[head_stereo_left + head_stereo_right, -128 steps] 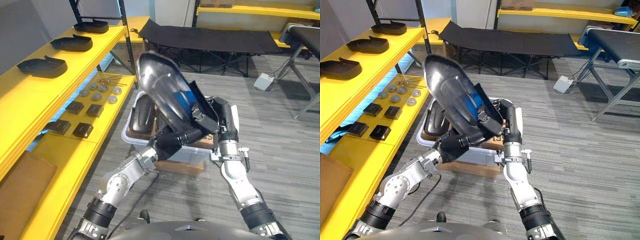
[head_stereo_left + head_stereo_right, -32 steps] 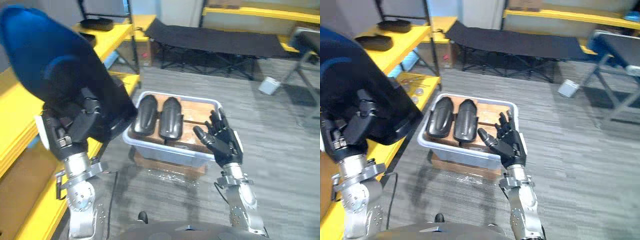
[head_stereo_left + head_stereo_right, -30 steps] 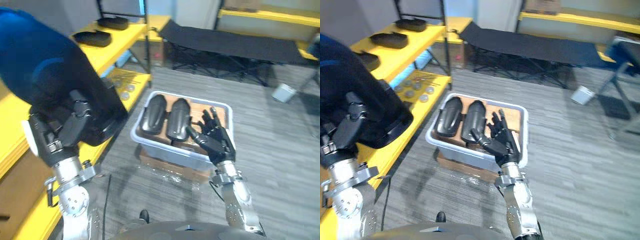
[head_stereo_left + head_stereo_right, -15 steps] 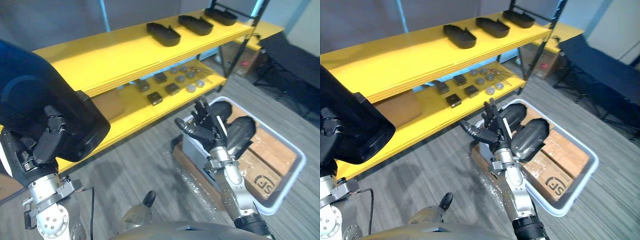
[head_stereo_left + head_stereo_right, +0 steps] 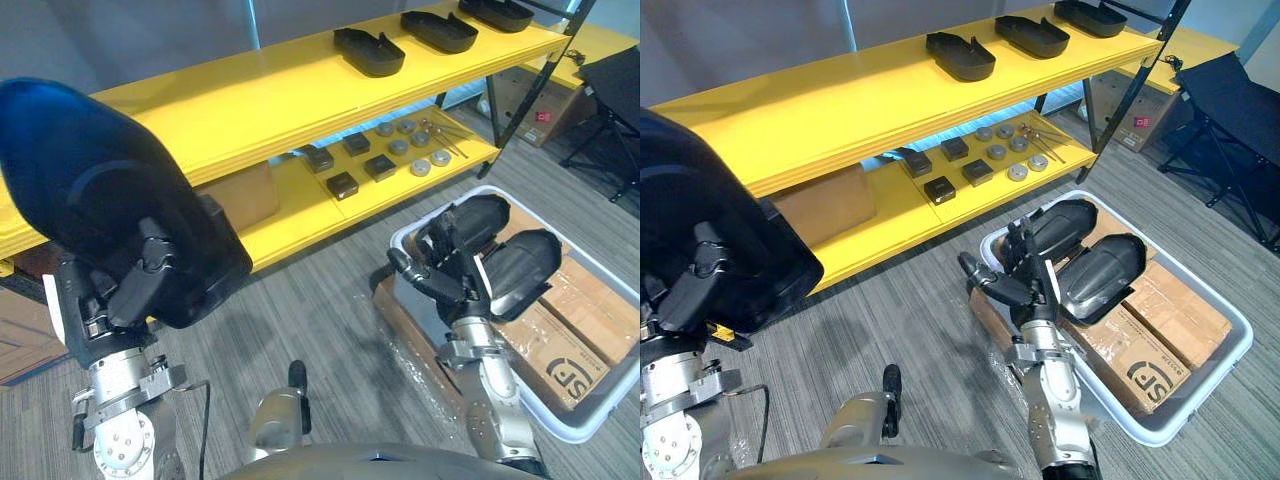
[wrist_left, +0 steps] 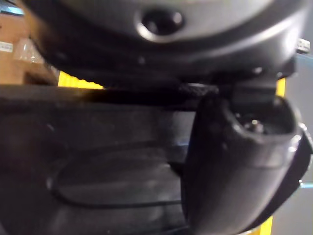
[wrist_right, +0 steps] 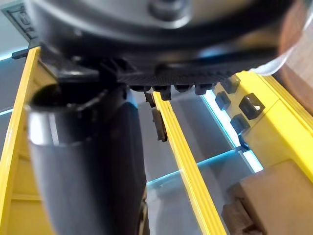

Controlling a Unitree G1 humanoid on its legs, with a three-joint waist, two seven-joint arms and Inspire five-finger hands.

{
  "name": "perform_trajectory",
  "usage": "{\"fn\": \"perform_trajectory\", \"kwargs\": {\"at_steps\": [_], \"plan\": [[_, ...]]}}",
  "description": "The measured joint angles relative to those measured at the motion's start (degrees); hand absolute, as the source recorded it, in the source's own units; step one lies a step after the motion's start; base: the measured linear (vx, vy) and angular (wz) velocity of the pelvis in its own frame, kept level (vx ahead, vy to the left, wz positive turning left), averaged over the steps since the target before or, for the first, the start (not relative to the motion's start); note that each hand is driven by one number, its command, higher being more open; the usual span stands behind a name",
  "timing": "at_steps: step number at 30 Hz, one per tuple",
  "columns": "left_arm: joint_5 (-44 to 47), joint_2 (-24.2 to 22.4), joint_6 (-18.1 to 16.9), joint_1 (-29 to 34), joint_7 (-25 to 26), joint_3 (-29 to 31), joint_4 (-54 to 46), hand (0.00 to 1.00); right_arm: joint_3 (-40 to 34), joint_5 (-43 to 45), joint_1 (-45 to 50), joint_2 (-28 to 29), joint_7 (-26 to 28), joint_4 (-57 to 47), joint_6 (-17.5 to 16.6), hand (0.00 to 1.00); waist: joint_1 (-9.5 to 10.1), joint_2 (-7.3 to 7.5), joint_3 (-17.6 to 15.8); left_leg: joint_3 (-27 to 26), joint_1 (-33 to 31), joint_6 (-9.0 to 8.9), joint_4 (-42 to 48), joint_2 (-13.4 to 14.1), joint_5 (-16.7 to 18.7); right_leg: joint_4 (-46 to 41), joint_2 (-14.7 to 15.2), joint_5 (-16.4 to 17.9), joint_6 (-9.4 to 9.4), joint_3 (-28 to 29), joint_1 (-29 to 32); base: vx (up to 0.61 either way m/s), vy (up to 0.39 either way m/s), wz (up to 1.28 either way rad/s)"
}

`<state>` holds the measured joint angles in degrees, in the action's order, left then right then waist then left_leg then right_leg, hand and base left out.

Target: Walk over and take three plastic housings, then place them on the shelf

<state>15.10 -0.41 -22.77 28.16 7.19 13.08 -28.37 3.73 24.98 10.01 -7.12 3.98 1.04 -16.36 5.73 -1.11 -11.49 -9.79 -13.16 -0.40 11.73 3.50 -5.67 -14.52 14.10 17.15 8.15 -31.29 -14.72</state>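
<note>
The left robot hand (image 5: pixel 128 292) carries one plastic housing (image 5: pixel 95 185) above itself, and the shelf (image 5: pixel 840 100) stands beyond it. Three more housings (image 5: pixel 1030 35) lie in a row on the shelf's upper board, far ahead and right of that hand. On the lower board (image 5: pixel 880 238), a cardboard box (image 5: pixel 825 205) sits nearest the left robot hand. Small blocks (image 5: pixel 940 188) and discs (image 5: pixel 1018 172) lie farther right. The right robot hand (image 5: pixel 1025 278) hangs at the near-left edge of a bin (image 5: pixel 585 428). Just behind it, two housings (image 5: pixel 1102 270) lie side by side in the bin, with cartons (image 5: pixel 1175 310) to their right.
</note>
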Motion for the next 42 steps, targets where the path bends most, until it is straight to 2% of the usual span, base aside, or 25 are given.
{"fn": "perform_trajectory", "kwargs": {"at_steps": [1,2,3,4,6,7,8,9,11,14,16,19,21,22,23,26,29,31,32,34,36,37,39,40,42], "plan": [[0.0,0.1,0.1,-0.6,-0.2,0.0,0.0,0.00,0.2,0.0,-0.3,0.5,-0.5,0.0,-0.1,1.00,0.05,0.26,-0.2,0.1,-0.2,0.18,0.6,-0.4,0.4,-0.5,0.8,0.7,-0.33,-0.2,-0.2,0.02,0.071,0.25],[0.0,0.4,0.1,-1.8,-0.5,0.1,0.0,0.00,0.2,0.0,-0.6,1.5,-1.5,0.0,-0.3,1.00,0.35,1.76,-1.0,0.0,-0.6,1.38,3.2,-1.5,2.1,-1.3,2.3,1.8,-1.09,-0.8,-0.9,0.11,0.128,0.17],[0.0,0.8,0.1,-2.3,-1.0,0.5,0.0,0.00,0.2,-0.2,-0.8,2.1,-2.5,0.0,-0.3,1.00,0.82,1.76,-1.0,-0.5,-0.9,2.53,8.4,-2.4,6.1,-2.4,3.5,2.3,-2.58,-1.3,-2.0,0.16,0.154,0.13],[0.0,0.9,0.1,-2.6,-1.2,0.8,0.1,0.00,0.2,-0.5,-0.9,2.2,-2.8,0.1,-0.5,1.00,0.66,1.68,-1.0,-0.3,-0.8,1.77,9.2,-2.7,7.8,-5.4,3.8,2.0,-3.12,-0.9,-1.9,0.22,0.178,0.33],[-0.1,1.2,0.7,-5.0,-1.4,0.9,1.5,0.00,-0.3,-0.6,-0.9,2.3,-3.4,0.4,-0.6,1.00,-0.77,1.52,-0.9,1.6,0.4,2.58,8.5,-4.6,8.8,-21.6,7.7,-4.5,-9.25,4.2,5.1,0.17,0.203,0.53],[-0.5,1.7,0.7,-5.5,-1.2,1.0,1.5,0.00,-0.4,-1.2,-1.0,2.4,-3.4,0.4,-0.7,1.00,-1.29,1.58,-1.0,2.3,1.4,2.79,6.5,-5.1,8.7,-26.3,8.1,-9.4,-9.94,7.3,8.1,0.18,0.197,0.43],[-0.9,3.0,0.8,-6.3,-0.8,0.9,1.5,0.00,-0.5,-1.8,-1.2,2.7,-3.3,0.5,-0.7,1.00,-1.94,1.59,-0.9,3.8,2.5,3.61,4.0,-5.1,8.2,-30.9,6.9,-8.0,-7.59,11.1,12.0,0.20,0.129,0.50],[-1.6,3.9,1.0,-7.4,-0.1,0.8,1.9,0.00,-0.6,-1.8,-1.4,2.9,-3.2,0.5,-0.7,1.00,-2.76,1.91,-0.9,5.3,4.1,4.74,1.6,-5.5,7.5,-31.2,4.1,-3.7,-6.00,13.3,14.7,0.21,0.103,0.49],[-1.6,4.3,1.8,-9.3,0.2,-0.3,3.4,0.00,-1.7,-1.7,-1.4,3.0,-2.7,0.4,-0.7,1.00,-3.28,1.56,-1.0,7.2,7.2,4.99,-0.9,-6.5,7.3,-26.0,0.5,-0.3,-6.27,14.4,16.4,0.23,0.075,0.45],[-1.9,5.0,1.9,-10.4,0.2,-2.0,5.4,0.00,-3.8,-1.5,-1.9,2.9,-1.8,-0.6,-0.7,1.00,-4.20,0.71,-1.1,9.4,9.7,5.37,-2.0,-7.4,8.5,-18.5,-1.0,-0.1,-6.41,16.5,22.7,0.25,0.046,0.48],[-2.0,5.3,1.9,-10.0,0.5,-2.2,6.4,0.00,-3.7,-1.5,-1.9,2.9,-0.8,-1.8,-0.7,1.00,-4.31,0.33,-1.2,10.0,11.0,4.62,-1.1,-7.0,9.0,-12.9,-0.9,-1.7,-4.45,19.7,25.8,0.25,-0.008,0.26],[-1.9,5.3,2.1,-9.4,0.9,-2.3,7.0,0.00,-2.4,-1.5,-1.8,2.9,0.5,-3.0,-0.8,1.00,-4.20,0.62,-1.0,11.5,12.9,2.88,0.5,-6.3,11.2,-6.2,-1.3,-6.8,-4.89,20.4,25.4,0.28,-0.143,0.27],[-1.1,5.5,2.1,-9.4,0.7,-3.4,7.0,0.00,-0.4,-1.9,-1.8,2.7,0.5,-6.3,-0.9,1.00,-4.07,2.37,-0.1,14.1,12.5,1.15,2.8,-6.9,14.2,-1.3,-1.7,-13.2,-5.69,21.6,23.0,0.29,-0.309,0.48],[-1.1,5.5,2.1,-9.3,0.7,-3.5,7.0,0.00,-0.4,-1.9,-1.8,2.7,0.5,-6.4,-1.0,1.00,-4.07,2.41,-0.1,14.2,12.5,1.13,2.8,-7.0,14.3,-1.3,-1.7,-13.3,-5.71,21.7,22.9,0.22,-0.316,0.62],[3.3,5.0,2.1,-9.0,-1.0,-5.0,7.2,0.00,0.4,-2.5,-2.1,2.0,-0.2,-7.8,-1.7,1.00,-3.74,3.22,0.8,15.9,12.3,-0.10,5.4,-7.1,18.0,0.7,-2.6,-15.8,-2.20,23.3,19.7,0.19,-0.288,0.51],[7.8,2.9,1.8,-6.9,-2.0,-8.5,6.4,0.00,-0.6,-4.1,-2.3,-0.9,-1.2,-9.7,-1.9,1.00,-2.88,0.68,2.6,17.6,11.8,-2.29,6.2,-2.5,19.6,2.2,-6.5,-14.6,-4.29,18.9,17.9,0.19,-0.237,0.44],[9.1,2.3,1.8,-6.9,-2.2,-9.2,6.5,0.00,-3.2,-3.7,-2.7,-1.6,-1.2,-10.2,-1.9,1.00,-3.24,0.21,2.8,17.0,11.3,-3.41,7.5,1.0,20.1,3.0,-9.2,-13.1,-6.46,16.4,16.2,0.19,-0.206,0.39],[9.0,2.3,1.8,-6.9,-1.4,-9.2,6.9,0.00,-4.4,-1.7,-2.4,-1.6,-0.7,-10.1,-2.0,1.00,-4.11,0.12,2.6,14.3,7.5,-3.36,17.7,1.6,20.1,4.4,-10.2,-12.4,-6.87,15.4,13.8,0.17,-0.127,0.26],[9.1,2.2,1.8,-6.9,-1.1,-8.8,7.6,0.00,-5.0,-1.3,-2.4,-1.8,-0.3,-10.2,-2.1,1.00,-3.93,-1.12,1.8,12.2,4.9,-3.01,27.0,3.4,19.4,5.2,-11.3,-12.0,-7.29,15.1,11.1,0.14,-0.081,-0.05],[9.2,2.2,1.8,-6.9,-1.1,-7.6,9.5,0.00,-5.6,-1.6,-1.2,-1.6,0.6,-10.1,-3.4,1.00,-3.88,-1.40,0.8,7.6,2.3,-3.06,37.1,5.7,15.5,8.0,-11.2,-11.5,-7.61,14.7,5.4,0.15,-0.034,-0.08],[9.3,2.1,1.8,-7.4,-1.6,-7.8,10.1,0.00,-6.9,-1.6,-0.8,-1.5,1.1,-10.2,-5.2,1.00,-4.18,-1.90,1.1,5.0,2.1,-2.89,31.1,6.7,18.5,8.8,-10.7,-11.5,-7.58,13.9,5.0,0.11,0.016,0.19],[9.3,2.0,1.8,-7.9,-2.9,-7.9,10.1,0.00,-8.6,-1.6,-0.7,-1.2,1.1,-10.2,-5.9,1.00,-4.56,-2.49,1.2,3.9,2.4,-2.82,21.3,6.7,18.9,9.7,-10.1,-11.8,-7.21,13.4,4.8,0.13,0.071,0.30],[9.3,2.0,1.8,-8.1,-4.0,-8.0,10.1,0.00,-9.9,-1.6,-0.6,-0.8,0.6,-10.2,-5.9,1.00,-4.60,-2.38,1.1,4.1,2.7,-3.67,14.0,6.2,17.6,9.9,-9.0,-11.7,-6.71,13.1,4.7,0.12,0.131,0.13],[9.2,1.9,1.8,-8.1,-4.4,-8.6,10.1,0.00,-10.5,-1.6,-0.4,-1.0,0.0,-10.2,-6.0,1.00,-4.77,-2.44,1.1,4.9,3.5,-4.34,6.7,6.1,14.0,9.6,-7.8,-11.3,-5.38,13.3,4.4,0.12,0.185,0.00],[9.1,2.0,1.7,-8.3,-5.4,-9.1,10.2,0.00,-10.3,-1.6,0.5,-0.9,-0.9,-9.9,-6.0,1.00,-5.08,-2.91,1.5,3.7,5.7,-4.52,3.0,5.6,6.2,9.4,-6.9,-10.5,-2.84,14.2,3.3,0.16,0.226,-0.06]]}}
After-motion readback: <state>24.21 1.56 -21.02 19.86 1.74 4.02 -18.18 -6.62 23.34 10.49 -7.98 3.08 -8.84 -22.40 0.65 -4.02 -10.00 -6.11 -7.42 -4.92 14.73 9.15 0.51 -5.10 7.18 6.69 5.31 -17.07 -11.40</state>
